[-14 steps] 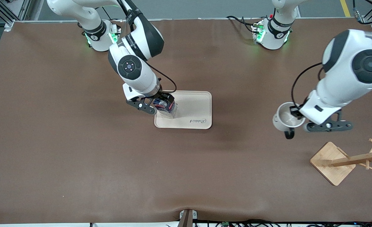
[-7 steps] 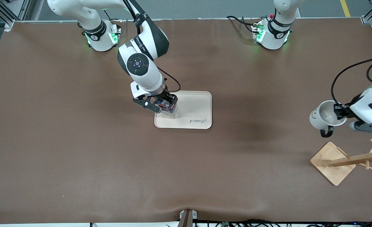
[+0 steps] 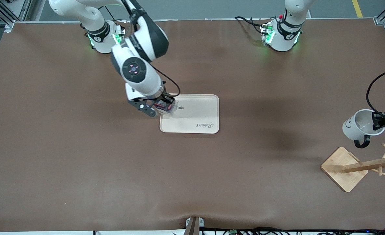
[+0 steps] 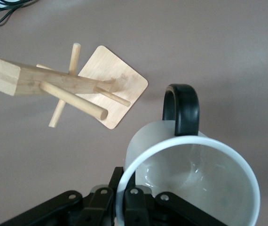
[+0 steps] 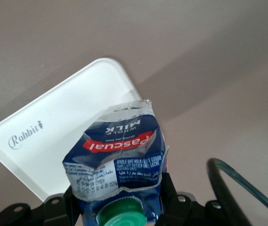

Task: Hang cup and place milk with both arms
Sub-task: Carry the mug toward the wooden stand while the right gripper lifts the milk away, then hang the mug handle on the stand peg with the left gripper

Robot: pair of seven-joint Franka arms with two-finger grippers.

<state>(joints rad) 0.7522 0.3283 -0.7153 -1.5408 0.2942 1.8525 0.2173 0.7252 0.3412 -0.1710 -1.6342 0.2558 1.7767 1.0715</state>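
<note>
Cup [image 3: 359, 125] is held by its rim in the clamped fingers of the left gripper [image 3: 382, 121], tilted, above the surface just beside the wooden rack [image 3: 359, 167]. Milk [image 3: 165, 106] is between the closing fingers of the right gripper [image 3: 156, 107], not yet lifted, at the tray [image 3: 199, 114] edge; the right arm is bent downward.

We read "Rabbit" in curly letters on the pale tray [image 5: 54, 136], near one edge. The milk [image 5: 117, 165] had a red label that said "Pascual" in white letters. On its blue part we read "WHOLE MILK". On the blue part, small white letters began "WHOLE UHT MILK". The rest was too small for us to read.
</note>
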